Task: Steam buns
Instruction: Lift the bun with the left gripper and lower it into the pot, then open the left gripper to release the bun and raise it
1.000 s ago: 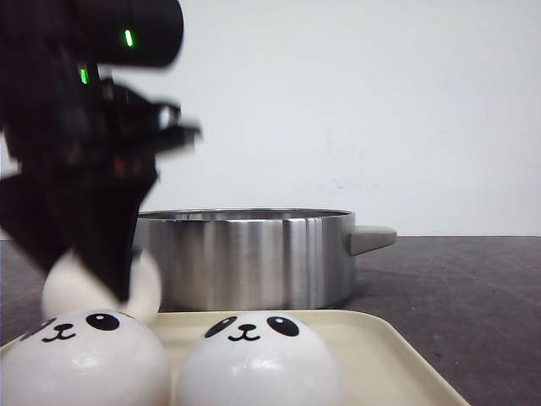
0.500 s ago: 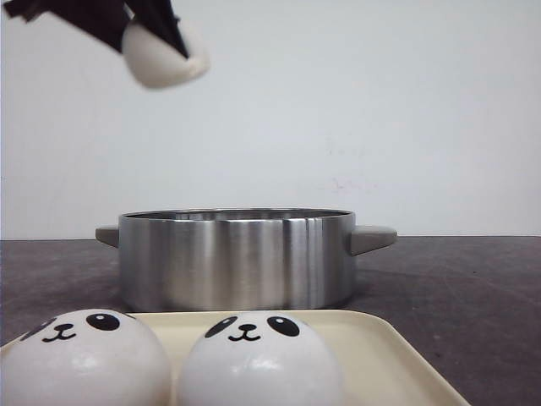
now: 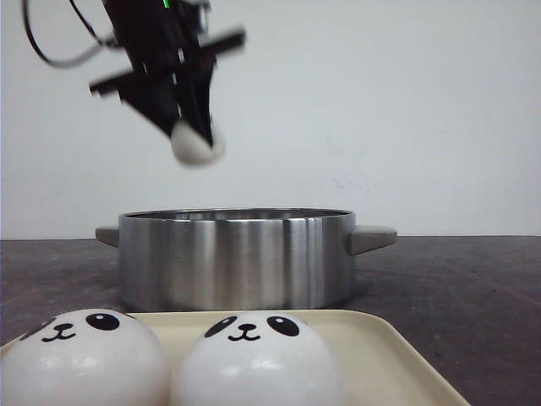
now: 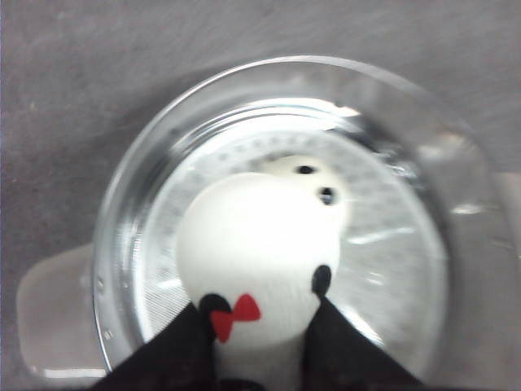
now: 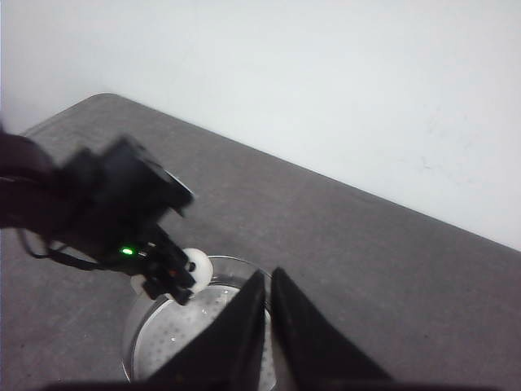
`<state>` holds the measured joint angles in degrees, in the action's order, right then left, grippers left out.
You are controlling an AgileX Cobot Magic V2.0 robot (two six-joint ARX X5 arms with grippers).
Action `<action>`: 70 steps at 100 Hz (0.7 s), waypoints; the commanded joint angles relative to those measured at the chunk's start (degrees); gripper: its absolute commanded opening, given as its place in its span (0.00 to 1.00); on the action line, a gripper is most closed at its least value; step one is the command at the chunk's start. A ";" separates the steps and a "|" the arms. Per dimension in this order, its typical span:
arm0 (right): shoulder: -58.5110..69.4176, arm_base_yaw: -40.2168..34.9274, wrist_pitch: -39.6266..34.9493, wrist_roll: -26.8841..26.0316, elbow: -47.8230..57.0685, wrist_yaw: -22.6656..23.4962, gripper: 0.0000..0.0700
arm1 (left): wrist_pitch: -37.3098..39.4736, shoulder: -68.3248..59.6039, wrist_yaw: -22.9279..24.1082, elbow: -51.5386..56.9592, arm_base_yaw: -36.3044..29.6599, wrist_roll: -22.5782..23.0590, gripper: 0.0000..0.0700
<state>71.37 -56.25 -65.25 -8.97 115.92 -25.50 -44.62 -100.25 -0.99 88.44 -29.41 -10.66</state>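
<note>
Left tool (image 3: pixel 196 135) is gripping a panda bun (image 3: pixel 196 144) above the steel steamer pot (image 3: pixel 237 258), positioning it for lowering beside another bun (image 4: pixel 313 183); right tool (image 5: pixel 269 314) is hovering closed, empty.

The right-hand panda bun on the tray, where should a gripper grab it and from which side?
Probably from straight above, fingers closing across the widest part of the right-hand bun. It sits dome-up on the tray, close beside the other bun, so come front-to-back rather than between them.
</note>
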 commanded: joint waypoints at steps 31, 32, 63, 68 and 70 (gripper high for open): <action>0.50 -0.68 -1.57 0.39 1.14 -0.07 0.01 | 4.55 -11.21 1.05 1.29 1.88 0.94 0.00; 0.50 -0.68 -1.68 0.39 1.14 -0.07 0.01 | 4.72 -11.37 1.05 1.31 1.92 0.94 0.00; 0.50 -0.68 -2.19 0.33 1.14 -0.07 0.01 | 6.45 -13.68 1.01 1.29 2.01 0.48 0.35; 0.50 -0.68 -2.16 0.33 1.14 -0.04 0.01 | 6.16 -13.68 1.01 1.29 1.99 0.48 0.42; 0.50 -0.68 -2.16 0.31 1.14 -0.04 0.01 | 6.03 -13.68 1.01 1.29 1.97 0.46 0.46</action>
<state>71.37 -56.25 -67.61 -8.88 115.92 -25.50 -38.59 -112.55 -0.10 88.44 -27.11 -10.07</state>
